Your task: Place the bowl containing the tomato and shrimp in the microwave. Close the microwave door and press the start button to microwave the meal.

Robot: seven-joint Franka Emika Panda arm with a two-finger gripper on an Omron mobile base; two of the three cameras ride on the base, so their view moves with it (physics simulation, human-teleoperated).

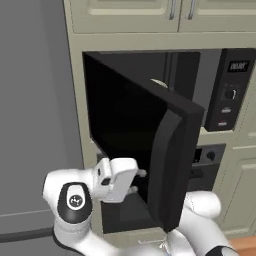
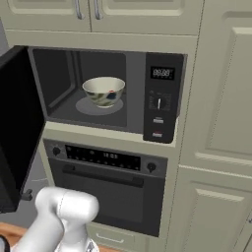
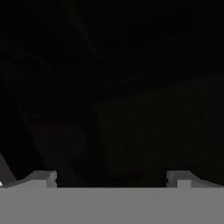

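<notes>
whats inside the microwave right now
The bowl sits on the round plate inside the open microwave. Its rim hides whatever it holds, so tomato and shrimp cannot be seen.

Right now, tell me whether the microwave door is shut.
No: the microwave door stands swung open, with the bowl sitting inside the microwave.

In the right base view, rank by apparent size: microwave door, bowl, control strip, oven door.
1. Oven door
2. Microwave door, though swung open, near the camera and cut off by the frame, so unsure against the oven door
3. Control strip
4. Bowl
</notes>
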